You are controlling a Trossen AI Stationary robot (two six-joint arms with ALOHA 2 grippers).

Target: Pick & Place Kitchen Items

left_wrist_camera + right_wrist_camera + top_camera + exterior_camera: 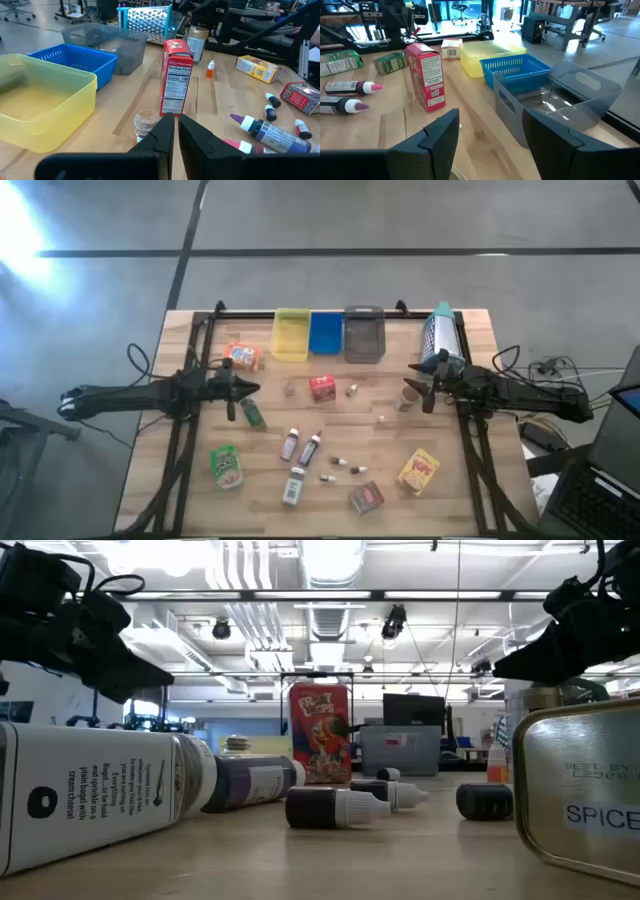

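One red box (176,77) — upright, nutrition panel showing.

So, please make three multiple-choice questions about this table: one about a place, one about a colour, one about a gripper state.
1. Where do the three trays stand?
A. along the far edge
B. along the near edge
C. under the left arm

2. What colour is the middle tray?
A. yellow
B. blue
C. grey

3. How is the right gripper?
A. shut on a bottle
B. shut, empty
C. open, empty

Key: 1 A, the high view shows them in a row at the far edge. 2 B, blue sits between yellow and grey. 3 C, the right wrist view shows its fingers apart with nothing between.
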